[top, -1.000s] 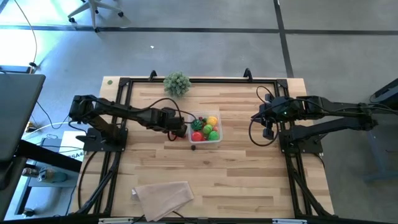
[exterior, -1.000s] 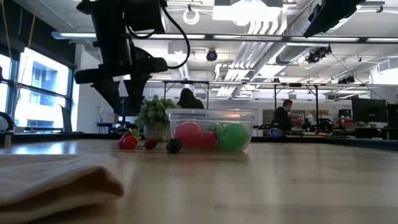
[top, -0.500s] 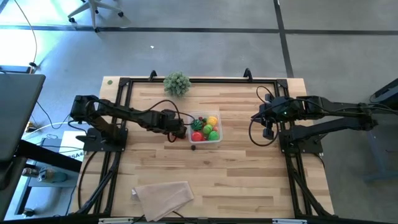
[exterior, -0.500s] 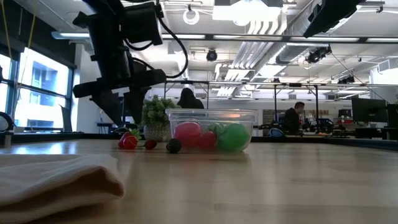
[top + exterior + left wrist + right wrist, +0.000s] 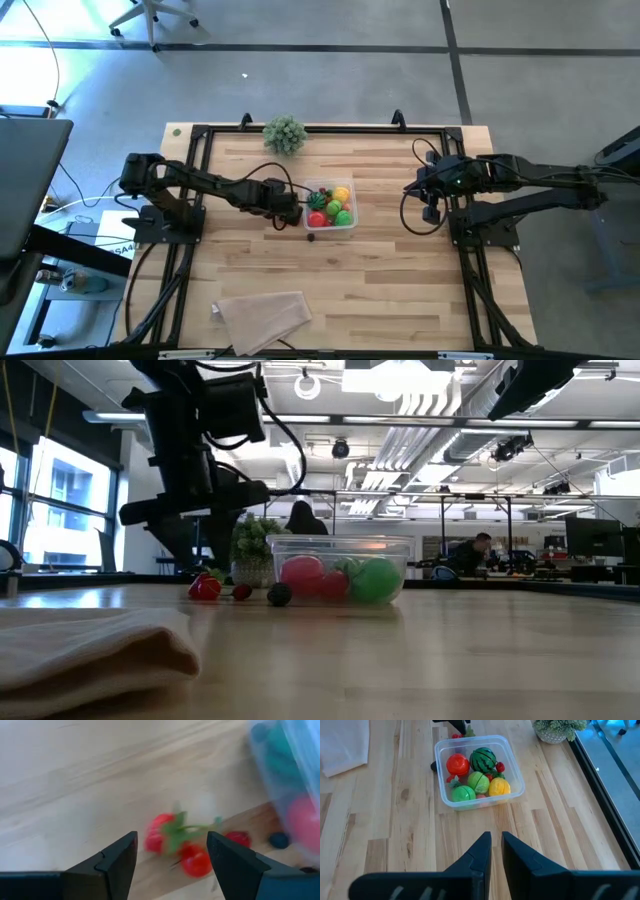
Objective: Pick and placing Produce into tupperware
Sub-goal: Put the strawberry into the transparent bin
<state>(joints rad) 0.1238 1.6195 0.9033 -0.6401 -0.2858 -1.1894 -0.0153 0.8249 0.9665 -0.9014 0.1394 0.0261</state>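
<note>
I see the clear tub (image 5: pixel 331 207) mid-table holding round glossy produce (image 5: pixel 475 776); a plant (image 5: pixel 285 133) stands far, a folded cloth (image 5: pixel 262 315) near. My left gripper (image 5: pixel 170 851), jaws spread, hangs over red berries (image 5: pixel 175 842) left of the tub; the right gripper (image 5: pixel 493 845), jaws pressed together, waits at right.

One camera looks straight down on the whole worktop (image 5: pixel 400 280); another sits level at its edge. Both wrist cameras share the tupperware (image 5: pixel 478 770), seemingly blurred up close from the left.

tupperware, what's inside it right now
The tupperware holds a red tomato-like piece, a striped watermelon ball, two green pieces, a yellow one and small red bits. Anything beneath them is covered.
</note>
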